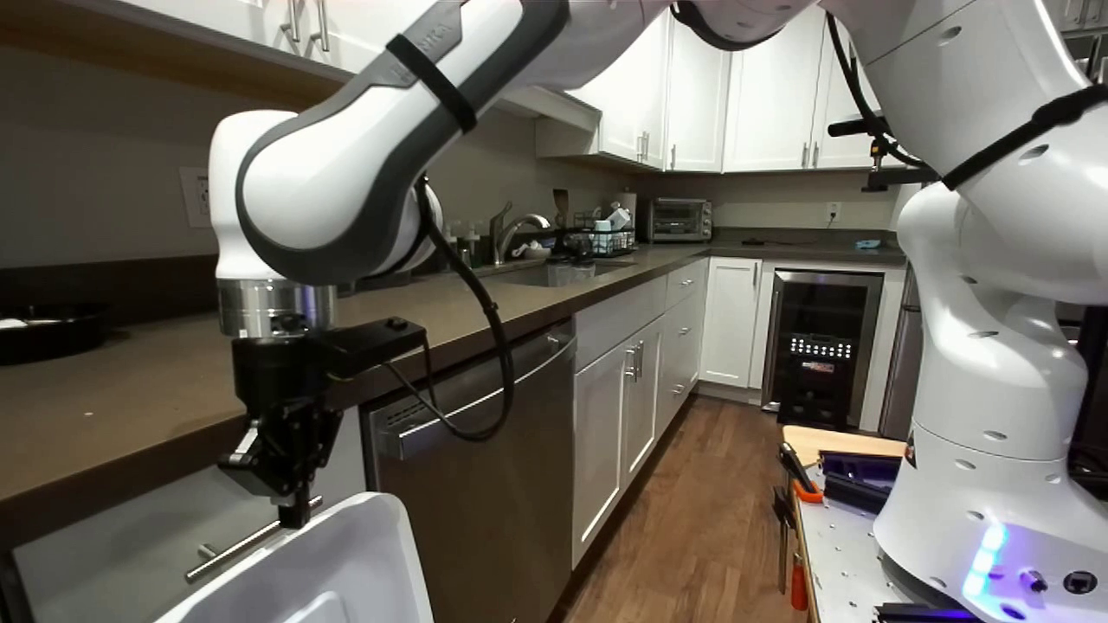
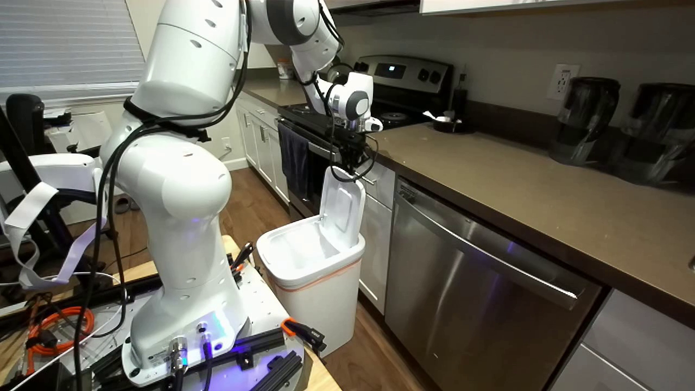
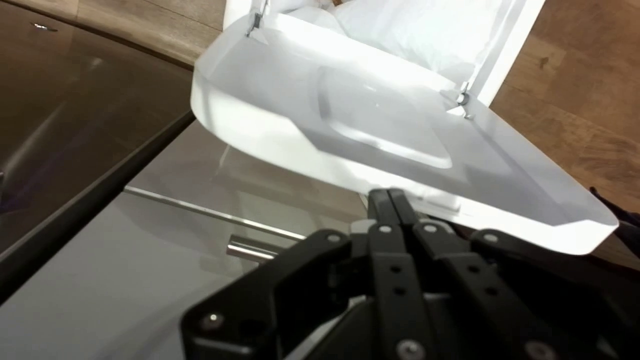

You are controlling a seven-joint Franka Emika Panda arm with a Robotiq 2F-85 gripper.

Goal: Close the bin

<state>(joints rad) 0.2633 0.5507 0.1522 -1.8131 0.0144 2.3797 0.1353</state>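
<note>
A gripper (image 3: 389, 194) hung at the edge of the raised lid (image 2: 343, 209), jaws clenched on nothing; the bin (image 2: 326, 298) stood open, its closing apparently all left to do.

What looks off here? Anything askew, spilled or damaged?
Nothing visibly spilled or damaged. The raised white plastic lid on the tall white plastic bin is just the unfinished closing. Mildly odd, in both exterior views: a slack black cable loops down beside the black two-finger gripper; it could perhaps snag during the push.
</note>
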